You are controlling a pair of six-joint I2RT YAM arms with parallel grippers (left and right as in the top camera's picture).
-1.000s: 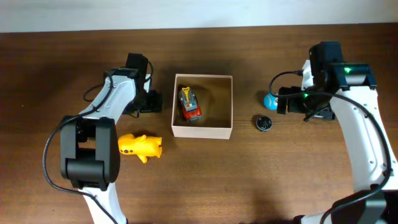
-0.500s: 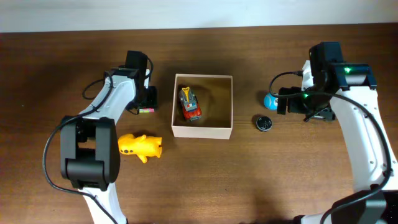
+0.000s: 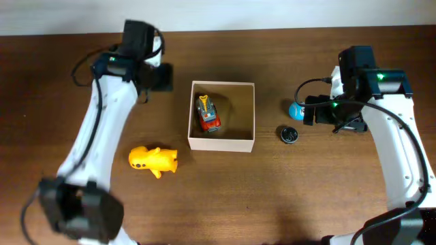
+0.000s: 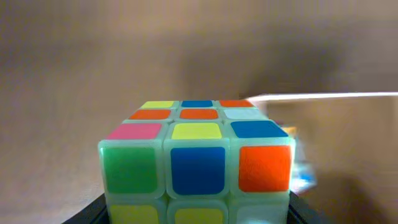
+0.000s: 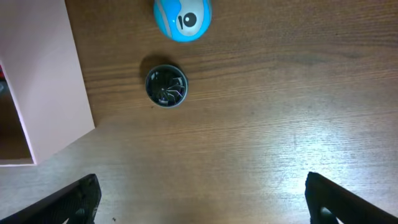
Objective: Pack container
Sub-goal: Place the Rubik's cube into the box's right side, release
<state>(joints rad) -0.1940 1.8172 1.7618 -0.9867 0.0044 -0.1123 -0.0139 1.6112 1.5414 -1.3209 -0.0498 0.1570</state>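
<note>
Overhead view, packing under way: the square container (image 3: 222, 143) sits mid-table (image 3: 272, 204), open side up. A red-and-yellow toy truck (image 3: 208, 113) lies inside near its left wall, long axis running far to near. My left gripper (image 3: 159, 77) hangs just beyond the box's far-left corner, so the opening lies to its right and a little toward me. Being square, the box offers no long axis to line up with. This arm is the closer of the two to the box; my right gripper (image 5: 201, 180) sits well off its right wall. A yellow toy animal (image 3: 153, 160) lies on the wood off the near-left corner, unpacked.

Left wrist view: my left jaws are clamped on a puzzle cube (image 4: 198, 168). Its coloured tiles fill the lower middle of the frame, and dark finger edges show at its lower corners. The background is blurred. I judge the cube is clear of the table, and that the coming move is a short carry rightward over the wall before letting go beside the truck.

Right wrist view: my right jaws are spread wide, carrying nothing and touching nothing. Ahead of them lie a blue ball (image 5: 183, 18) and, just nearer, a small dark round disc (image 5: 166, 86), both on the table to the right of the box.
</note>
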